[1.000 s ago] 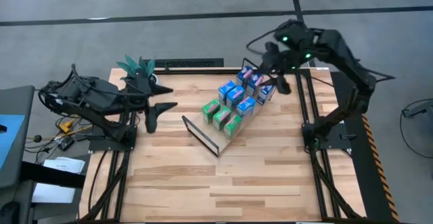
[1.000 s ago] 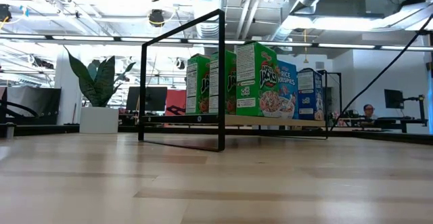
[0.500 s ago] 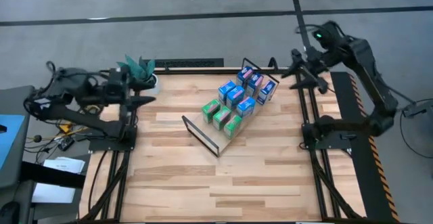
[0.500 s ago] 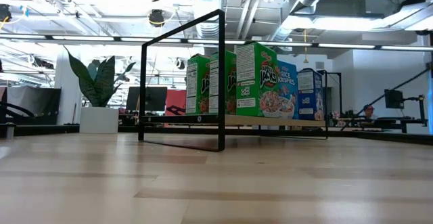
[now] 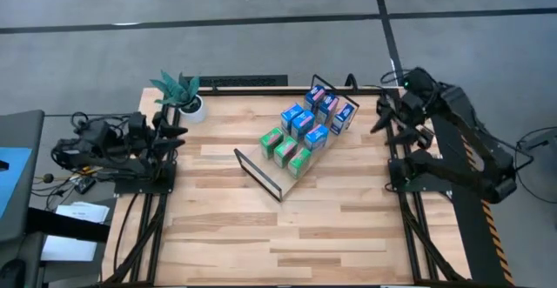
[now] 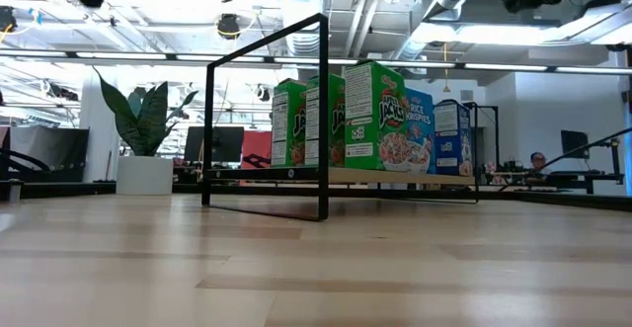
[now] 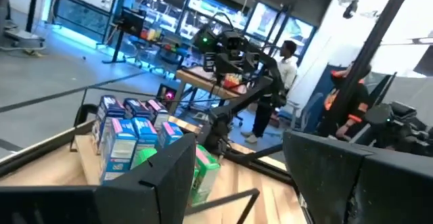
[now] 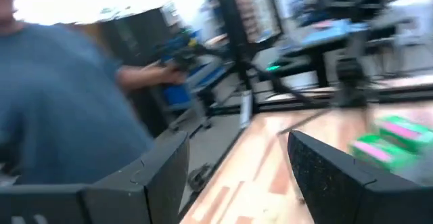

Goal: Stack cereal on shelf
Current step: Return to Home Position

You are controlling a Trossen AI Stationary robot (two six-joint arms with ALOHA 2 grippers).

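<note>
Cereal [image 5: 300,136] stands on the shelf [image 5: 261,175], well apart from the spread left tool [image 5: 171,137] and spread right tool [image 5: 393,126].

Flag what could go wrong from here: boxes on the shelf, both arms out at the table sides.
1. The left gripper, open, sits right beside the potted plant; a swing there could catch the leaves.
2. A person in blue fills much of the right wrist view, so may be close to the right gripper, also open.
3. The cereal boxes stand packed on the shelf, the front green box near its edge; a bump could tip it.
</note>
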